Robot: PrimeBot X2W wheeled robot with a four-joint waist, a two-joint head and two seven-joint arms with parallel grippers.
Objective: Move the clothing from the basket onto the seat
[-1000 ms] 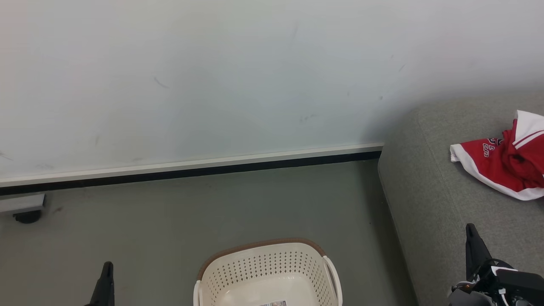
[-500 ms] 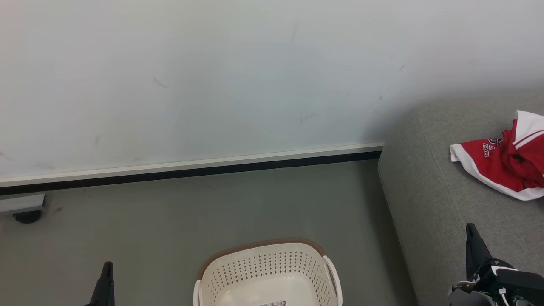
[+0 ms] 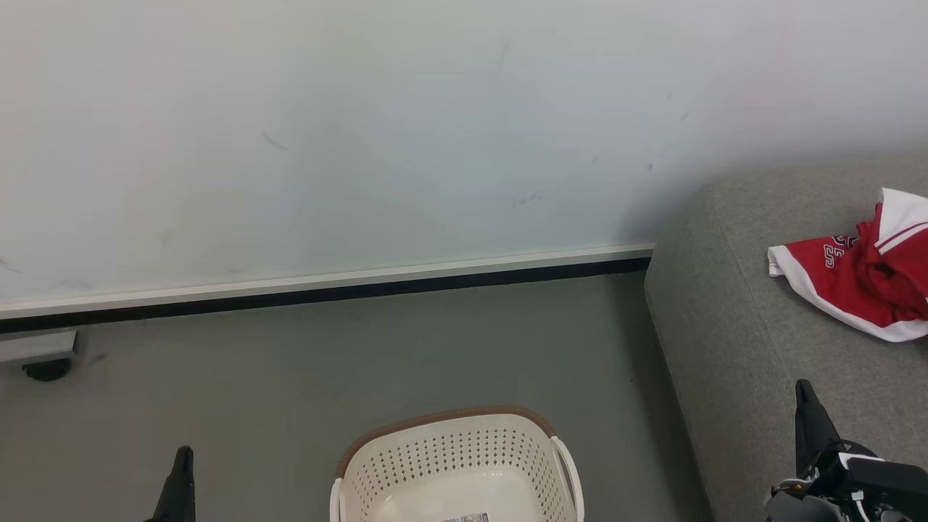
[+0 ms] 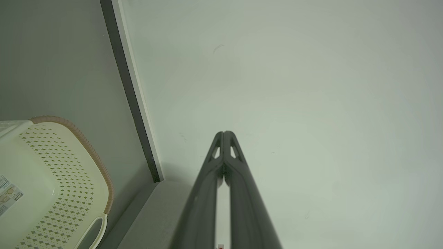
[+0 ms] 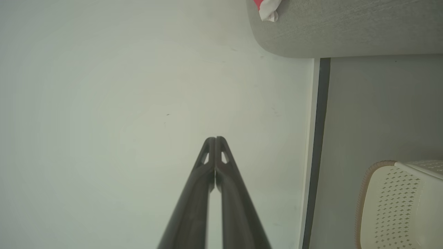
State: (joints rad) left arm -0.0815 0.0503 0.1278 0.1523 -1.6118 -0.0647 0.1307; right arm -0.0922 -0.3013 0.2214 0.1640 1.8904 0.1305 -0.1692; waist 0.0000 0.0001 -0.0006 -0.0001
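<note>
The red clothing (image 3: 866, 279) with white trim lies crumpled on the grey seat (image 3: 732, 319) at the right; a corner of the clothing (image 5: 267, 7) peeks over the seat (image 5: 346, 31) in the right wrist view. The cream basket (image 3: 453, 464) with a brown rim stands on the floor at bottom centre, its inside bare except for a label sticker. My left gripper (image 3: 183, 455) hangs at the lower left, left of the basket, and my left gripper (image 4: 224, 133) is shut on nothing. My right gripper (image 3: 802, 388) rises over the seat's front, and my right gripper (image 5: 215, 139) is also shut on nothing.
A pale wall (image 3: 362, 130) with a white and black baseboard (image 3: 326, 290) runs behind the grey floor (image 3: 362, 362). A grey bracket on a dark caster (image 3: 43, 359) sits at the far left by the baseboard. The basket (image 4: 52, 186) also shows in the left wrist view.
</note>
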